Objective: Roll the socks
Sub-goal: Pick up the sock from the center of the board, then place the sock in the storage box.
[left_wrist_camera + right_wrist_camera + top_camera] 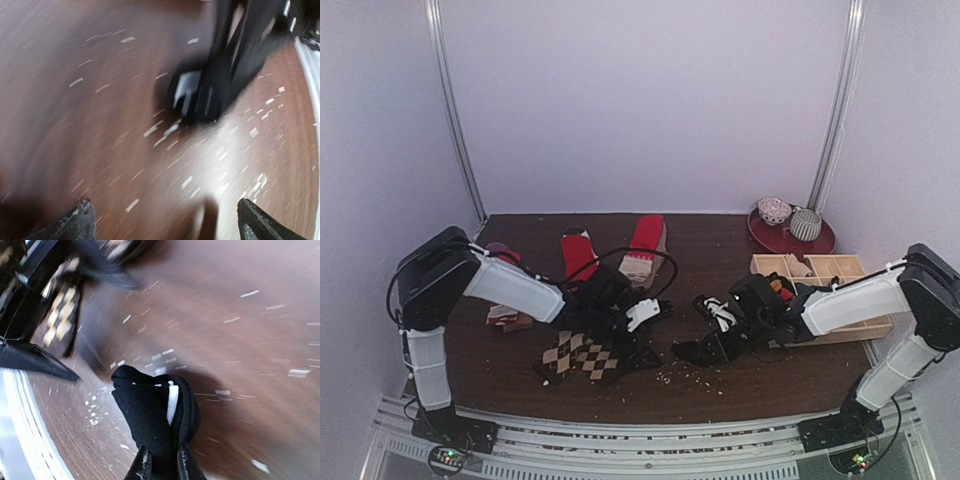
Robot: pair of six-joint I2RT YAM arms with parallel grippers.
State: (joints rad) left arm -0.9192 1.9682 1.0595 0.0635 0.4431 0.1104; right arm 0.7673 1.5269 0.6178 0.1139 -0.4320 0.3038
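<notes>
argyle sock [582,355]: nearest, well left of the wooden tray [835,268], flat, unrolled.
black sock [155,415]: just left of the wooden tray, bunched, no tidy roll yet.
right claw [161,464]: pinched narrow on the black sock.
left claw [167,225]: spread wide, empty.
red socks [578,250]: farther back, flat; most rolling probably undone.

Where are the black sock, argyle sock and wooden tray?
black sock [150,415]: right wrist view, middle of the bunched fabric.
argyle sock [582,355]: top view, centre of the diamond pattern.
wooden tray [845,267]: top view, bare far compartment.
</notes>
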